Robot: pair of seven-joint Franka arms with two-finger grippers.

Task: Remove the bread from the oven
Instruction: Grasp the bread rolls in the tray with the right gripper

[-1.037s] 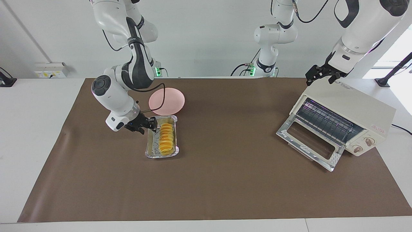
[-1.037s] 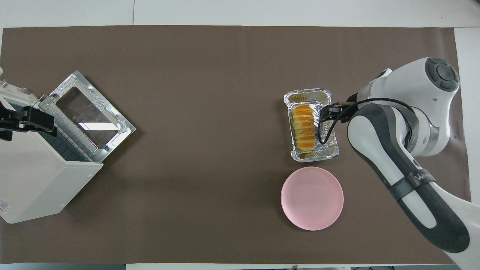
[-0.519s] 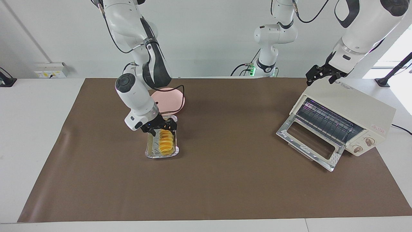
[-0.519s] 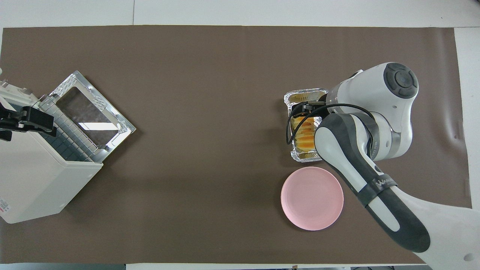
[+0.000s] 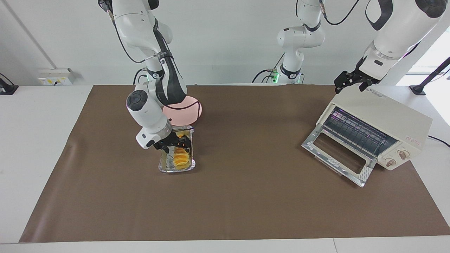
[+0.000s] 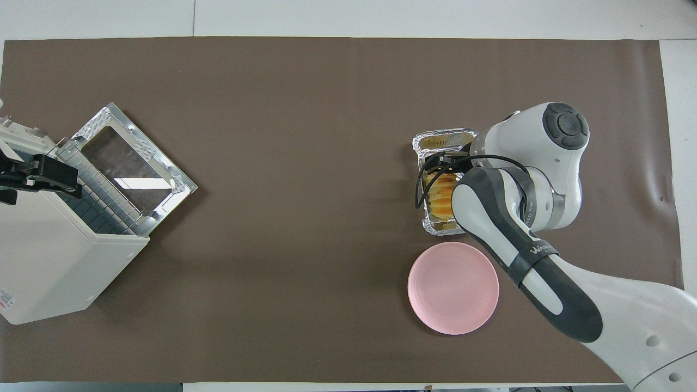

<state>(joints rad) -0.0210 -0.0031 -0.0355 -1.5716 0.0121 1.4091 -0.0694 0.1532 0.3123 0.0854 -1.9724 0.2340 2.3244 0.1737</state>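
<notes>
Right arm reaching down from its base with the elbow up and the forearm sloping toward the table, wrist turned so that the hand points steeply downward. Right gripper (image 5: 174, 144) lowered into a foil tray (image 5: 175, 169), fingers (image 5: 164, 146) spread apart and set to either side of the bread (image 5: 180, 157), not clamped on it. In the overhead view, one end of the loaf covered by the gripper, most of the yellow ridges showing.

Bread lying lengthwise in the tray, out of the oven (image 5: 386, 119) and well apart from it, toward the right arm's end of the table. Tray flat on the brown mat (image 5: 246, 196). Pink plate (image 5: 191, 110) just beside the tray and nearer to the robots, partly hidden by the right arm.

Toward the left arm's end: oven set at an angle on the mat, its glass door (image 5: 337, 154) dropped fully open, wire rack showing inside, two knobs at the front.

Left arm coming down steeply from above, forearm slanted. Left gripper (image 5: 351, 81) at the top of the oven, by the upper edge above the door opening. That gripper is spread open.
</notes>
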